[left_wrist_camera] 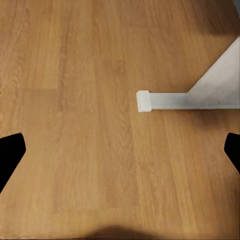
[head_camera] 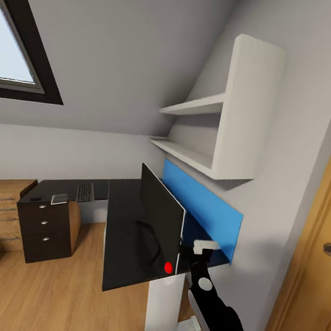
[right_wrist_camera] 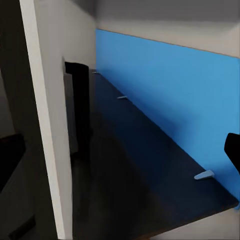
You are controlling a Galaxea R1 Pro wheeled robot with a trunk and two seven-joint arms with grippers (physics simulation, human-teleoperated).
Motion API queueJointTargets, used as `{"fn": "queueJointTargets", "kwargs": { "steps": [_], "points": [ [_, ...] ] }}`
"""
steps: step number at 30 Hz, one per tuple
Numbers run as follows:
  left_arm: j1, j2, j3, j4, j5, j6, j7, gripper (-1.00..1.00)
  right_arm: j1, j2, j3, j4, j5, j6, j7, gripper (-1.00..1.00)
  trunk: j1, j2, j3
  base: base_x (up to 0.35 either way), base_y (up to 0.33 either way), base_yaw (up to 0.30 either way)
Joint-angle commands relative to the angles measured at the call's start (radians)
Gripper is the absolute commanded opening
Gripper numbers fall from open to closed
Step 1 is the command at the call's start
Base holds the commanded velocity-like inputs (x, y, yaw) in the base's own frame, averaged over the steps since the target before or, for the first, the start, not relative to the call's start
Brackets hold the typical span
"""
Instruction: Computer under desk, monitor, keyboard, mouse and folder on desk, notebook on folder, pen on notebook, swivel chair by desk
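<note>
In the head view, the far left holds a dark-framed slanted skylight window [head_camera: 16,58] set in the sloped grey ceiling, with low wooden shelving [head_camera: 0,209] beneath it against the wall. Next to that stands a black drawer unit with round silver knobs [head_camera: 43,237], which carries one end of the long black L-shaped desk [head_camera: 121,222]. On that far wing lies the flat black keyboard [head_camera: 85,193], and just beside it sits a small pale flat object [head_camera: 59,198] too small to identify with certainty. The near wing of the desk rests on a white pedestal leg [head_camera: 164,303] above the wooden plank floor [head_camera: 45,295].

The wide black flat monitor [head_camera: 159,226] stands upright on the near wing, seen almost edge-on, its red dot low at the near corner. Behind it a bright blue panel [head_camera: 206,210] runs along the wall at the desk's back edge, under a white two-tier wall shelf [head_camera: 225,126].

The right gripper [head_camera: 203,251] reaches to the monitor's near edge; its jaws seem parted around that edge, though actual contact cannot be told. The right wrist view shows the monitor's pale edge [right_wrist_camera: 47,125] close up. At the far right stands a wooden door [head_camera: 320,243].

The left wrist view shows the left gripper [left_wrist_camera: 120,155] with jaws spread wide, holding nothing, above the floor near the pedestal's white foot [left_wrist_camera: 165,100].
</note>
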Motion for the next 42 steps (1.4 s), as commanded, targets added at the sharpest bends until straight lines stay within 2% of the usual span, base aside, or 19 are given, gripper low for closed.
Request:
{"fn": "queueJointTargets", "kwargs": {
  "steps": [1,15,42],
  "points": [
    [-0.001,0.001,-0.008,0.0,0.008,-0.004,0.002,1.0,0.0,0.0,0.004,0.0,-0.01,-0.006,-0.006,1.0,0.0,0.0,-0.001,0.0,-0.305,0.237],
    [-0.001,0.0,-0.008,0.0,0.008,-0.004,0.002,1.0,0.0,0.001,0.004,0.002,-0.009,-0.012,-0.008,1.0,0.0,0.0,-0.015,0.0,-0.265,0.237],
    [-0.001,0.0,-0.008,0.0,0.007,-0.004,0.002,1.0,0.0,0.0,0.004,0.008,-0.008,-0.013,-0.004,1.0,0.0,0.0,-0.044,0.0,-0.02,0.198]
  ]
}}
